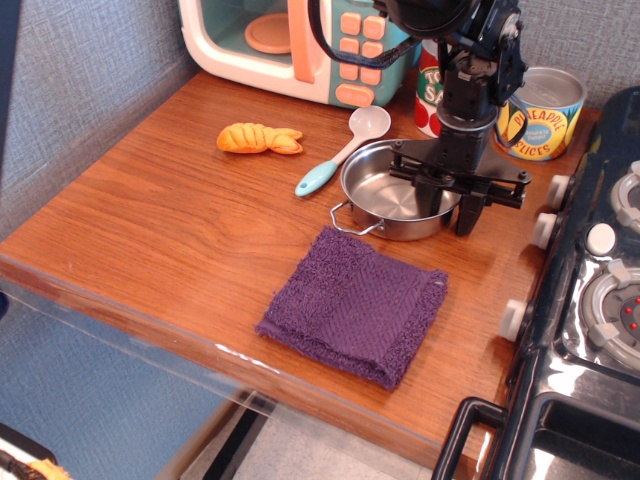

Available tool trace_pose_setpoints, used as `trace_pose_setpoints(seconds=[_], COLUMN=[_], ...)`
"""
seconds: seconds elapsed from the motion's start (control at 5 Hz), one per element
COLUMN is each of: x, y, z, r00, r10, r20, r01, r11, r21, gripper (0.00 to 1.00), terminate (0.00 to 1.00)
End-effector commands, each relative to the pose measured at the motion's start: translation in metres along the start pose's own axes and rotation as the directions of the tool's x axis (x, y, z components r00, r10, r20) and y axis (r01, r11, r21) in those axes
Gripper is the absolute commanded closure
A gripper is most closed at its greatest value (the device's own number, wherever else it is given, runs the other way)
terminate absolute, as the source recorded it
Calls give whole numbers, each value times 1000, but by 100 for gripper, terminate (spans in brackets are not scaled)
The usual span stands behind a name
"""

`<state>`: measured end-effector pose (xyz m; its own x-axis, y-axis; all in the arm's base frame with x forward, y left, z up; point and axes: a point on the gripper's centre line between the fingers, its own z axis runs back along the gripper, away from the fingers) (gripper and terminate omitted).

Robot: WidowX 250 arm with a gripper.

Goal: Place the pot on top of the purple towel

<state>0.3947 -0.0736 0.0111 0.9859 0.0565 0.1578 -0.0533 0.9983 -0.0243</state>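
The shiny steel pot (390,195) stands on the wooden counter (170,200), just behind the purple towel (355,303), which lies flat near the front edge. My gripper (450,207) is down over the pot's right rim. One finger (432,198) is inside the pot and the other finger (467,213) is outside the wall. The jaws have drawn in close on the rim. The pot rests on the counter and does not touch the towel. Its front wire handle (350,218) points toward the towel.
A blue-handled spoon (340,152) lies against the pot's left side, with an orange toy pastry (258,138) further left. A toy microwave (300,45) and two tin cans (540,110) stand behind. A black stove (590,280) borders the counter's right side.
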Motion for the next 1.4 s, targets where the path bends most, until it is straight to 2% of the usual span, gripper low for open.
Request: trace_pose_setpoints(seconds=[0.0, 0.2, 0.4, 0.6, 0.8, 1.0, 1.2], x=[9, 19, 29, 15, -27, -69, -95], y=[5, 11, 12, 16, 17, 15, 7], z=[11, 22, 57, 95, 110, 109, 97], r00=[1000, 998, 989, 985, 991, 994, 995], r10=[-18, -55, -121, -122, -92, -89, -99], r20=[12, 29, 85, 122, 97, 65, 34], r01=[18, 56, 121, 122, 96, 94, 101], r11=[1000, 998, 993, 992, 994, 993, 992], r21=[-3, -4, 5, 8, -42, -73, -73], gripper=[100, 100, 100, 100, 100, 100, 100], terminate=[0, 0, 0, 0, 0, 0, 0])
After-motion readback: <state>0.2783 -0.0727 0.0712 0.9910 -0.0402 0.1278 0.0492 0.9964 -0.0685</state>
